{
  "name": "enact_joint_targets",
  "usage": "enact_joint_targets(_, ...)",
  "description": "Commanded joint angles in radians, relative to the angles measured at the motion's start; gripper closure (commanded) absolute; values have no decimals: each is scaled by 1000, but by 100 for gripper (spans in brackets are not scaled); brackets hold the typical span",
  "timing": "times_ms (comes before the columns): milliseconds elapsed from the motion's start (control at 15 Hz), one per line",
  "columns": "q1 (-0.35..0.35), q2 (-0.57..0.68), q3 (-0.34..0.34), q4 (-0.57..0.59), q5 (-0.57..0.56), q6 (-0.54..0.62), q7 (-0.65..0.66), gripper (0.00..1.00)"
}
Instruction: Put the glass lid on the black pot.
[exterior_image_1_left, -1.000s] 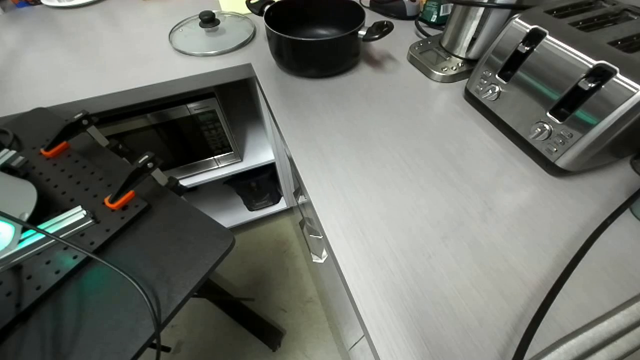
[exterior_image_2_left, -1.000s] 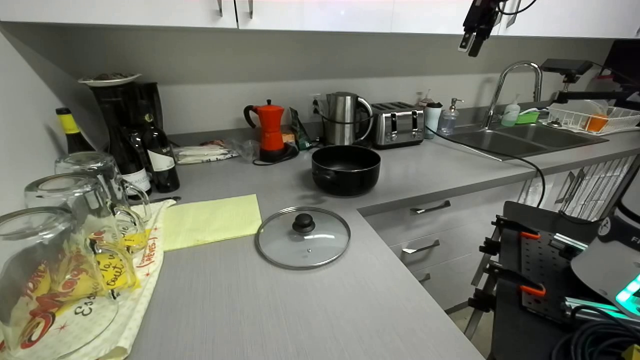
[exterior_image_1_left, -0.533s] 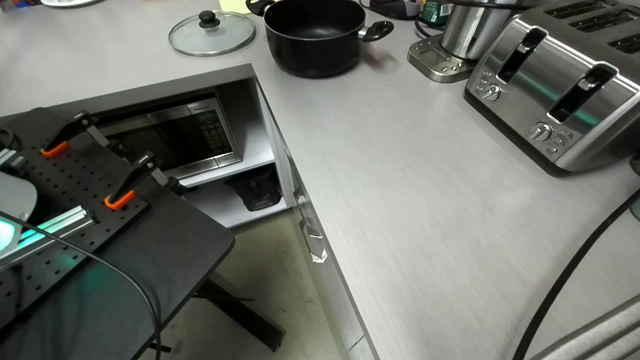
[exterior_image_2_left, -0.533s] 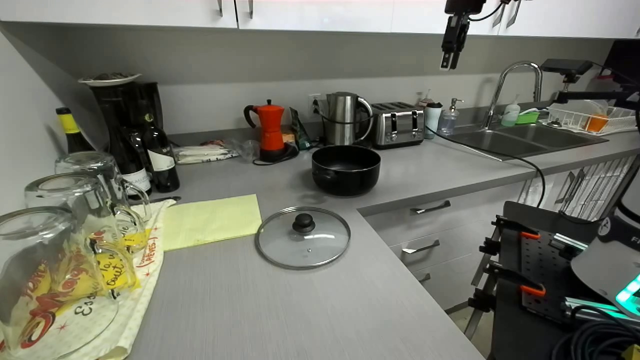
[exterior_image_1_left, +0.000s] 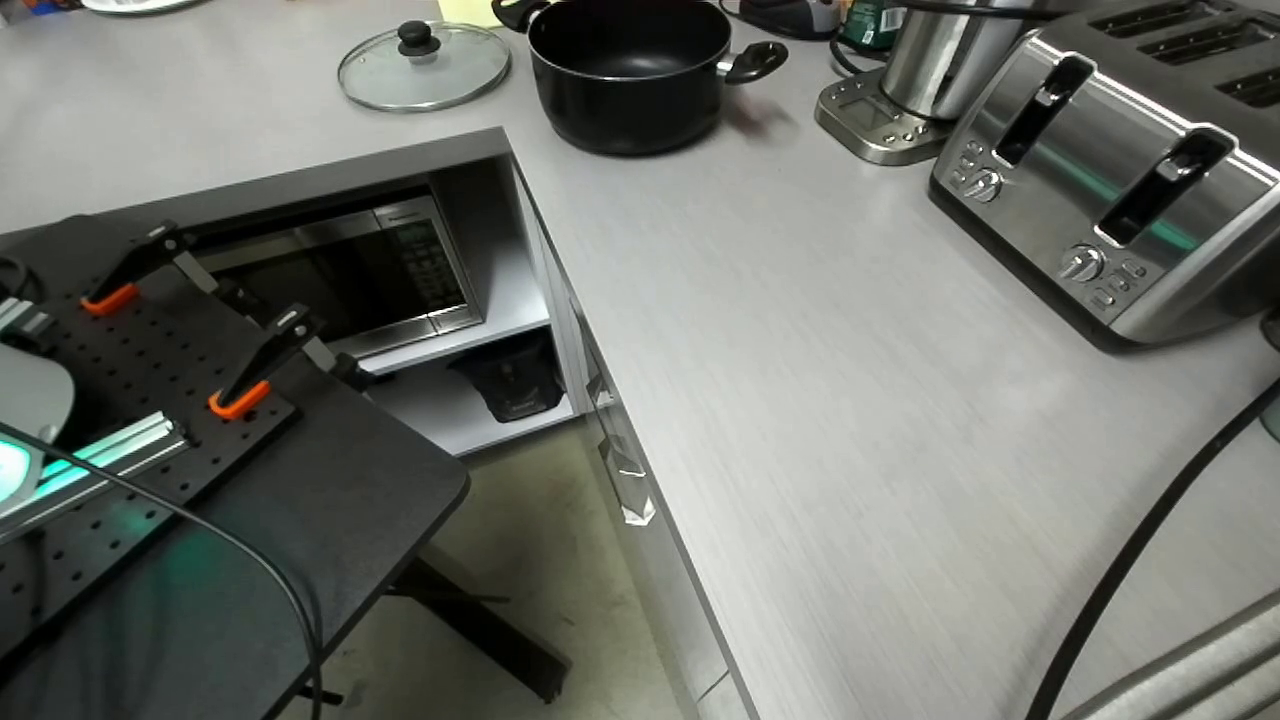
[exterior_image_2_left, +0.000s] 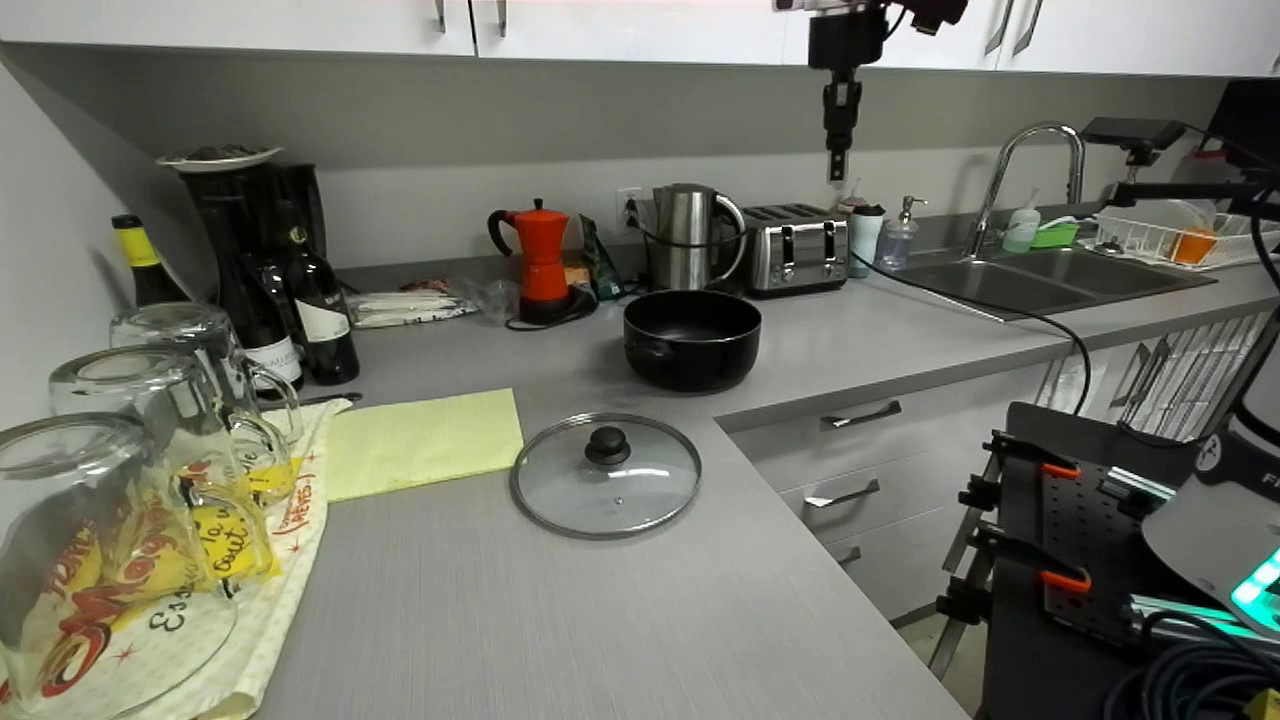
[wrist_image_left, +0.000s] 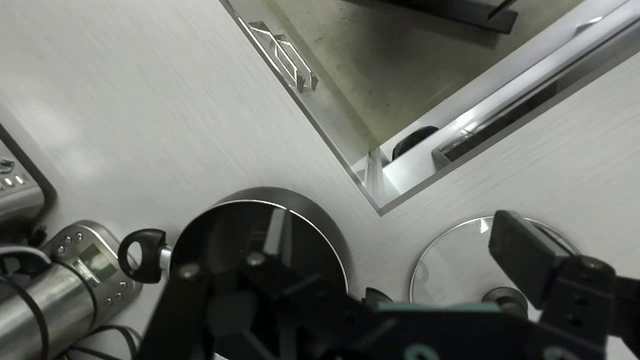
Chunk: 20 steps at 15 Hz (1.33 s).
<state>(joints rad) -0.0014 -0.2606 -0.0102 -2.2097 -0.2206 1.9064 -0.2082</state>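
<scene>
The glass lid (exterior_image_1_left: 450, 80) lies flat on the counter, dark knob up, in both exterior views (exterior_image_2_left: 607, 495). The black pot (exterior_image_1_left: 630, 115) stands upright and uncovered beside it, also in both exterior views (exterior_image_2_left: 692, 362). My gripper (exterior_image_2_left: 838, 168) hangs high in the air, pointing down, up and to the right of the pot in that exterior view. In the wrist view my gripper (wrist_image_left: 392, 230) is open and empty, its fingers far apart. The pot (wrist_image_left: 312, 209) shows beneath the left finger and the lid (wrist_image_left: 450, 255) beneath the right; the gripper hides parts of both.
A steel kettle (exterior_image_2_left: 683, 240), a toaster (exterior_image_2_left: 797, 255) and a red moka pot (exterior_image_2_left: 543, 255) stand along the wall. A yellow cloth (exterior_image_2_left: 425, 440) lies left of the lid, with glass mugs (exterior_image_2_left: 165, 400) beyond. The counter's inner corner (wrist_image_left: 381, 212) lies near the pot and lid.
My gripper has moved left and down in an exterior view and now hangs more nearly vertical. The lid and pot have not moved.
</scene>
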Motion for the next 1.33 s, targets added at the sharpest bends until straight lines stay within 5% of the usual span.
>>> enact_joint_targets(0,37,118,43,99,-66,-42,-53,0)
enact_joint_targets(1267,155,632,160,475,-145,-80,-246,0)
